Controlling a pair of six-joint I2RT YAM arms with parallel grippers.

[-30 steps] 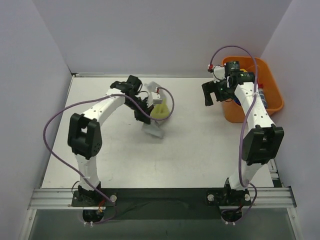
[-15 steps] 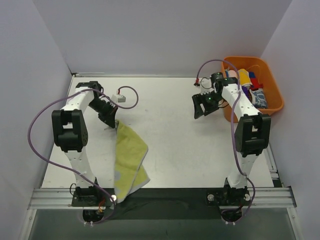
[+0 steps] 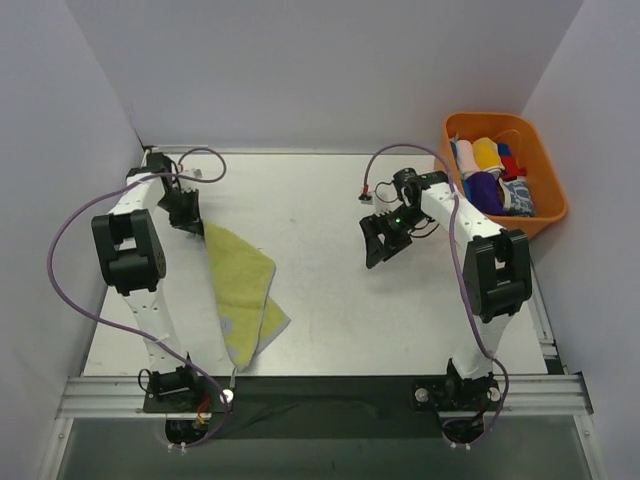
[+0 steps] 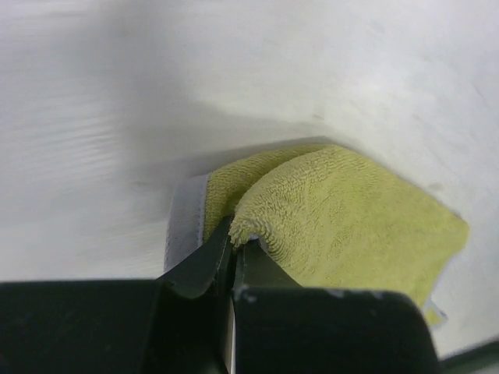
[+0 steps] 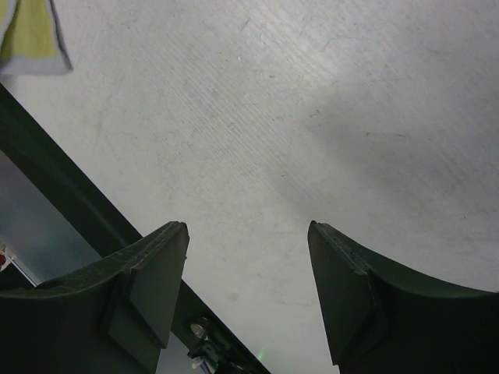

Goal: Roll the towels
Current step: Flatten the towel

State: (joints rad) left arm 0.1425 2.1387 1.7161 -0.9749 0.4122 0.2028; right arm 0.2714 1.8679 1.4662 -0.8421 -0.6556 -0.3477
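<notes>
The pale yellow-green towel [image 3: 240,285] lies partly folded on the table's left side, its grey edge and small white tag toward the front. My left gripper [image 3: 193,222] is shut on its far corner, and in the left wrist view the towel [image 4: 351,206] bunches right at the pinched fingertips of the left gripper [image 4: 234,238]. My right gripper [image 3: 377,248] hangs open over bare table right of centre, and the right wrist view shows nothing between the jaws of the right gripper [image 5: 249,234]. A blue-and-white patterned towel [image 3: 520,195] lies in the orange basket.
The orange plastic basket [image 3: 500,118] stands at the back right and holds several coloured cloths. White walls close in the left, back and right sides. A metal rail [image 3: 320,395] runs along the table's near edge. A corner of the yellow-green towel [image 5: 27,31] shows in the right wrist view.
My left arm swung left and back, drawing the yellow-green towel out and laying it on the table. My right arm moved from the basket toward the table's centre, its jaws narrowing somewhat.
</notes>
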